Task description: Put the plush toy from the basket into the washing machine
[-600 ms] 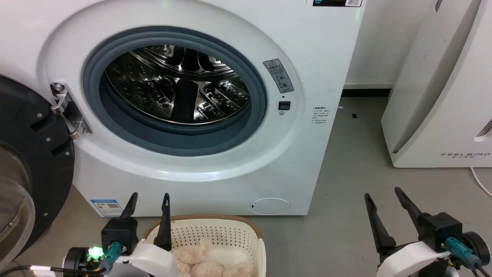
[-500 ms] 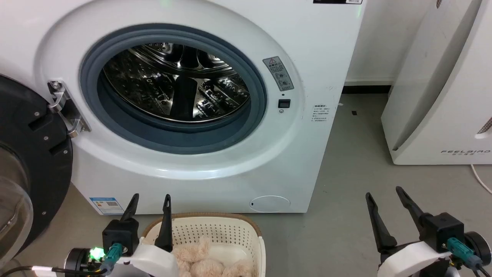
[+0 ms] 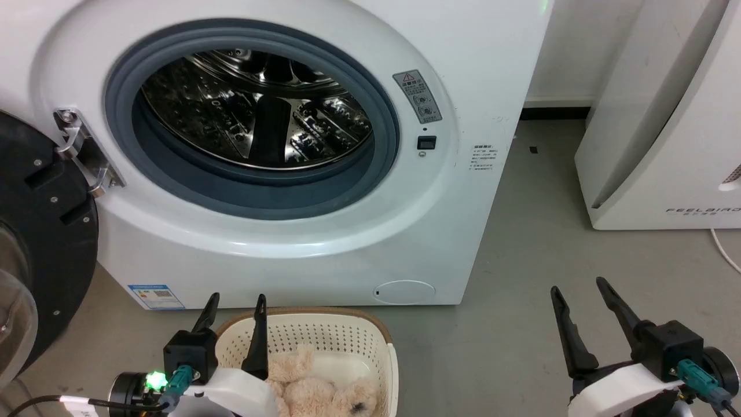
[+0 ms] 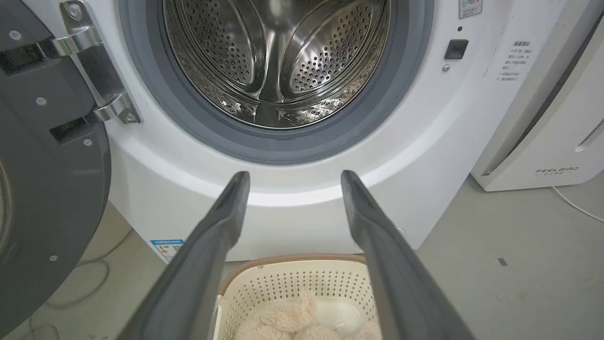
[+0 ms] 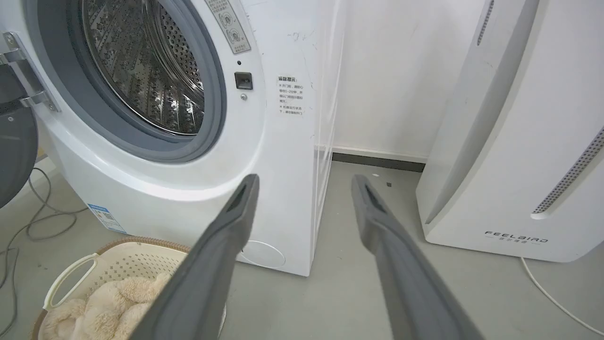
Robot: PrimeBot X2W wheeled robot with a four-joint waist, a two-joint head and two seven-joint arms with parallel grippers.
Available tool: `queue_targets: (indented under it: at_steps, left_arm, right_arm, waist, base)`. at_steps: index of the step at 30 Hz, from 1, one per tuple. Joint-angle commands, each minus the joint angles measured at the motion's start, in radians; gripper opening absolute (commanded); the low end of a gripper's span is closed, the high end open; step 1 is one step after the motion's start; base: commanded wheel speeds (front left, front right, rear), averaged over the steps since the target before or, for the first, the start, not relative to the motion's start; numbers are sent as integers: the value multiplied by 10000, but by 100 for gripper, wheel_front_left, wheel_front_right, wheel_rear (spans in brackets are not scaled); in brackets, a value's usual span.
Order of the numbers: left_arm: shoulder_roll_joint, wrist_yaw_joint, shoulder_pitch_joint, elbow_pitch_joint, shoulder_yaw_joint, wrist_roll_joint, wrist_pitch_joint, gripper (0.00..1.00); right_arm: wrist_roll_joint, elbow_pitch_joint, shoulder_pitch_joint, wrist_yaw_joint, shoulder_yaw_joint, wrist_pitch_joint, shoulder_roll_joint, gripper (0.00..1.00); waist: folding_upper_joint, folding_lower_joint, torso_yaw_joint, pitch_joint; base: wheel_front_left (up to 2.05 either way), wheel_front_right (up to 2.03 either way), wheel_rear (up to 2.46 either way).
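A grey floor runs back to a white wall, and on it stands the washing machine. Its black round door is swung wide open to the left on a metal hinge. The porthole is ringed by a grey rubber seal, and behind it the shiny steel drum has nothing in it. A plain white appliance lettered FEELBIRD stands on the floor to the right, apart from the washer, with a white cable lying beside it.

The basket sits on the floor just in front of the washer's lower front edge, below the porthole. The plush toy lies inside it, bunched low against the bottom with a dark spot showing in its fur.

The left gripper hangs over the basket's left side. Its fingers are spread apart, point toward the washer and hold nothing, clear of the toy. The right gripper is over bare floor to the right of the basket, well apart from it. Its jaws are likewise parted and empty.
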Motion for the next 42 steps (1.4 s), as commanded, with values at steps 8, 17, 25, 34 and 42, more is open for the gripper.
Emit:
queue_targets:
  at_steps: [8, 17, 25, 34, 42]
  left_arm:
    - [2, -110, -454, 519, -160, -126, -277, 100]
    - [12, -263, -889, 1193, -290, -179, -465, 100]
    - [51, -390, -1397, 1934, -381, -235, -632, 100]
    - [200, -580, -2155, 3189, -629, -251, -820, 100]
    - [483, -767, -3144, 4881, -951, -325, -784, 100]
  right_arm:
    - [122, -5, -340, -3, -42, -260, -2, 100]
    - [178, -34, -533, -4, -72, -447, -2, 100]
    - [208, -165, -702, -5, -109, -614, -2, 100]
    - [254, -325, -899, -5, -133, -801, -2, 100]
    - [332, -550, -1060, -6, -119, -967, -2, 100]
  waist:
    - [0, -1, -34, 469]
    - [0, -1, -102, 995]
    - [0, -1, -168, 1567]
    - [0, -1, -272, 2298]
    - [0, -1, -394, 2988]
  base:
    - [0, 0, 0]
    - [0, 0, 0]
    - [0, 0, 0]
    - [0, 0, 0]
    - [0, 0, 0]
